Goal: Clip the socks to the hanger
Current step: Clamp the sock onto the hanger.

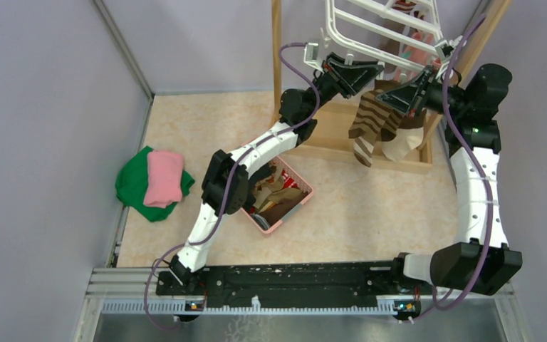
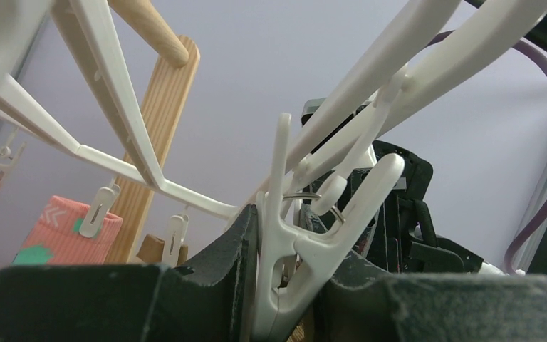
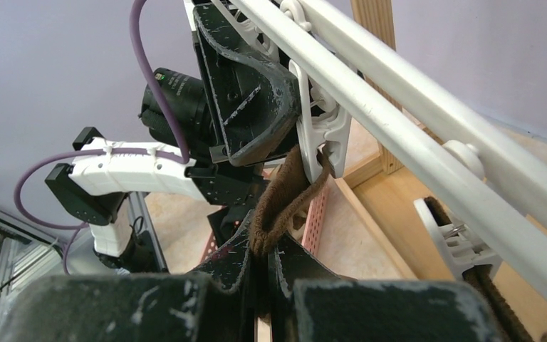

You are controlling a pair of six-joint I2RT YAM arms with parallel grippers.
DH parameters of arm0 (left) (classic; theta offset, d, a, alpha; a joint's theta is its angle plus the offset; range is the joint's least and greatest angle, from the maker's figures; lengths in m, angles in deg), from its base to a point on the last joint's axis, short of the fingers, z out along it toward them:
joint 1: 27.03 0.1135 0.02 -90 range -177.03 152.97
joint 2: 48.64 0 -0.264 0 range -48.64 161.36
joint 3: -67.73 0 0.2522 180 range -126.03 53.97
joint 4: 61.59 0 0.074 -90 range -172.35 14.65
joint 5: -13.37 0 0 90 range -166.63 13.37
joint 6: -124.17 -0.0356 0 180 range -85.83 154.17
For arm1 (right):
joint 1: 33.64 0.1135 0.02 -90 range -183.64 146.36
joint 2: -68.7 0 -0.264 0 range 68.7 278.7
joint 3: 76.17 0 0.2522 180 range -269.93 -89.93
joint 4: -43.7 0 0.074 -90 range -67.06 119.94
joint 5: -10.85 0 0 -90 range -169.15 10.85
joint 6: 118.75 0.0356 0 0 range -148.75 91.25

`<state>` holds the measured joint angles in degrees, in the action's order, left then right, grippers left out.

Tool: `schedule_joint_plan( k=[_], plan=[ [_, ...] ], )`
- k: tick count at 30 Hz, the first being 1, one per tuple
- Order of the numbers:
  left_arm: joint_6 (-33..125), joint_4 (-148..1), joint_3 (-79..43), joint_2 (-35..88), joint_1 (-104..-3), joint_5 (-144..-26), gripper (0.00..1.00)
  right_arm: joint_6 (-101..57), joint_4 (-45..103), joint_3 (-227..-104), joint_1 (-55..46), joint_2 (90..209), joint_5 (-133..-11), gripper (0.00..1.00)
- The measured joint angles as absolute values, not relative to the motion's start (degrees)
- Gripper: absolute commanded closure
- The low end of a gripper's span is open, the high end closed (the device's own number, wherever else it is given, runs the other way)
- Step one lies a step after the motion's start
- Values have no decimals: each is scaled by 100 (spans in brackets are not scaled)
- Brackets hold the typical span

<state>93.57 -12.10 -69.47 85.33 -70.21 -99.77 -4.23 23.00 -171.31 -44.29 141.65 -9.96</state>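
Observation:
The white hanger [image 1: 384, 28] hangs from the wooden stand at the top. My left gripper [image 1: 360, 71] is shut on one of its white clips [image 2: 306, 242], squeezing the clip's handles between both fingers [image 2: 235, 278]. My right gripper [image 1: 407, 96] is shut on the cuff of a brown and cream striped sock [image 1: 370, 121], which dangles below the hanger. In the right wrist view the brown cuff [image 3: 281, 206] rises from my right gripper [image 3: 263, 256] to the lower mouth of that clip [image 3: 320, 142]. Pink socks [image 2: 68, 231] hang clipped further along the hanger.
A pink basket [image 1: 306, 192] with more socks sits on the floor under my left arm. Folded green and pink cloths [image 1: 153, 182] lie at the left. The wooden stand [image 1: 392, 153] frames the hanger. Another clip [image 3: 456, 242] hangs close to my right gripper.

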Motion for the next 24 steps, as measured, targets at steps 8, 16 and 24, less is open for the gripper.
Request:
schedule_joint_plan(
  k=[8, 16, 24],
  plan=[
    [9357, -1193, -6962, 8533, -7019, -9998, 96, -406, 2313, -17131, -4431, 14176, -876, 100],
    [9352, -1195, -6969, 8533, -7019, -10018, 96, -725, 2033, -17284, -4355, 14342, -965, 100],
    [9243, -1239, -6971, 8533, -7019, -10031, 96, -1204, 1710, -17747, -4300, 14428, -1175, 100]
  ],
)
